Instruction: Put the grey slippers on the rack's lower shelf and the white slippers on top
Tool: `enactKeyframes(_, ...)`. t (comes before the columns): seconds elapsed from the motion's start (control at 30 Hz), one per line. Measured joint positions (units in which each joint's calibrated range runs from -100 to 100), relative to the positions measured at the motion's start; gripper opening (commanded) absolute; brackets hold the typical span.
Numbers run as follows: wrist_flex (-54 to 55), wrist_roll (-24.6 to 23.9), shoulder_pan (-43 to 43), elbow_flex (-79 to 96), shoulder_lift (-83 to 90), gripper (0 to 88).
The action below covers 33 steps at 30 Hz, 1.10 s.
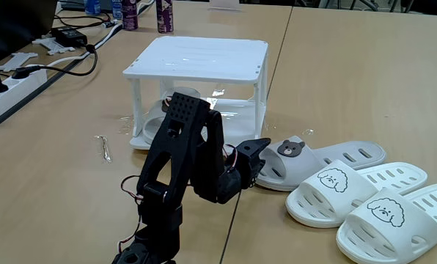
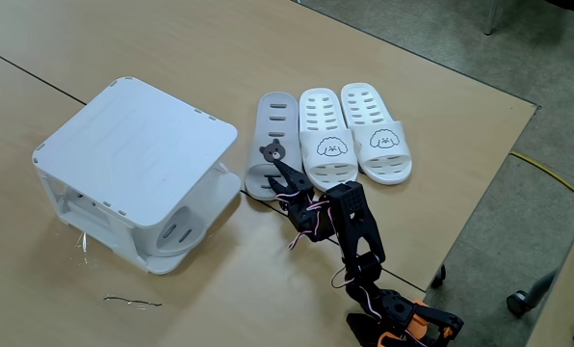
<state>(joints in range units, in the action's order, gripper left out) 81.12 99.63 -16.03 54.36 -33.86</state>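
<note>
With one grey slipper (image 2: 183, 233) already on the lower shelf (image 1: 233, 110), the gripper (image 2: 277, 166), jaws parted and empty, must close on the second grey slipper (image 2: 274, 130).

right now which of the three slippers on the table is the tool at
The grey slipper with the bear badge, nearest the rack; the tool sits at its toe end. The two white slippers lie farther off.

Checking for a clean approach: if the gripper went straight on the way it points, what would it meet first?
Probably the grey slipper on the table: the gripper points at its bear-badge strap, fingers already close. Contact is unclear.
</note>
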Motion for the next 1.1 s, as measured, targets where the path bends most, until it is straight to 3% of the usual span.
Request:
enactKeyframes(0.3, -8.0, 0.0, -1.1, -10.2, -0.8, 26.3)
enactKeyframes(0.67, -13.6, 0.0, -3.0, -32.5, -14.4, 25.5)
enactKeyframes(0.73, -17.3, 0.0, -3.7, -37.8, -16.1, 20.0)
enactKeyframes(0.8, -21.0, 0.0, -4.5, -43.6, -18.0, 1.0)
enactKeyframes(1.1, -37.0, -0.1, -6.4, -58.5, -19.2, 0.7)
